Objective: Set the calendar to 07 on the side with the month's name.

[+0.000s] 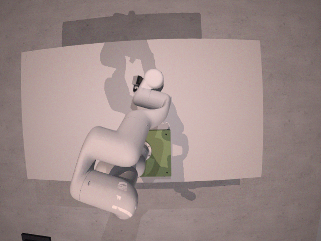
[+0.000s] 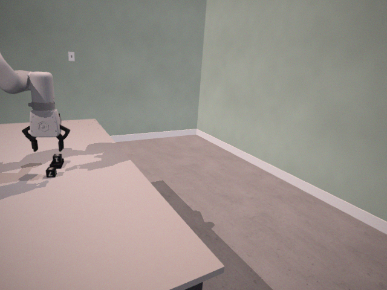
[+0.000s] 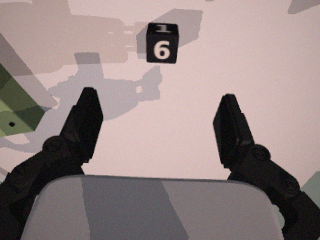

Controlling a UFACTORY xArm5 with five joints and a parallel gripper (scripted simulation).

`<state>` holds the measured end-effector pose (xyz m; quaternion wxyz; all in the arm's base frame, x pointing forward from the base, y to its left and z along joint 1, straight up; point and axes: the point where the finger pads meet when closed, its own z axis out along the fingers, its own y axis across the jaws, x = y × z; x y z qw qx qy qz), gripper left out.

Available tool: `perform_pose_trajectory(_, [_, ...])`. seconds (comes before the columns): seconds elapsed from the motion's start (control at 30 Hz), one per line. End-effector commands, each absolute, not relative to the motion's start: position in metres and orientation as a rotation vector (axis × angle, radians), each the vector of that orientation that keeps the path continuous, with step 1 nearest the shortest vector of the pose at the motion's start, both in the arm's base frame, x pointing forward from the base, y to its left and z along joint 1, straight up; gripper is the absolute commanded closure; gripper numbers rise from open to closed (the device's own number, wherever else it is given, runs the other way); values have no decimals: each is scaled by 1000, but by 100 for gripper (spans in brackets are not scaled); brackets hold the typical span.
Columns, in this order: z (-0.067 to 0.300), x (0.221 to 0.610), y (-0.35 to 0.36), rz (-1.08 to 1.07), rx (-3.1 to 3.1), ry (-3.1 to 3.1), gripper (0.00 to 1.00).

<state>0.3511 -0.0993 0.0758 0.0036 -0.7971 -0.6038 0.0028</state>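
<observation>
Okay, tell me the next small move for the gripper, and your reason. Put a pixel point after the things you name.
I'd probably shift the open gripper [image 2: 48,150] [image 3: 159,105] over the loose cube [image 2: 51,172] [image 3: 162,44] and lower it to grasp. Nothing is between its fingers, and that cube sits on the table [image 1: 212,103] [image 2: 94,225] [image 3: 150,160], outside the tray [image 2: 57,164], while the calendar needs both cubes inside.

A sparse room, its use uncertain

Green walls [image 2: 290,84] meet white baseboards [image 2: 156,135] and a mottled gray-brown floor [image 1: 290,116] [image 2: 250,199]; a wall plate [image 2: 71,56] and a robot arm [image 1: 114,147] [image 2: 42,87] at a plain pale counter [image 1: 215,103] [image 2: 94,225] suggest a robotics lab.
</observation>
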Motion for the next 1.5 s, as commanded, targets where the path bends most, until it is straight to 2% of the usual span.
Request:
perform_pose_trajectory(0.0, [77,352,-100,5,-2501,-1894,0])
perform_pose_trajectory(0.57, [77,352,-100,5,-2443,-1969,0])
perform_pose_trajectory(1.47, [71,352,-98,2,-1460,-2776,0])
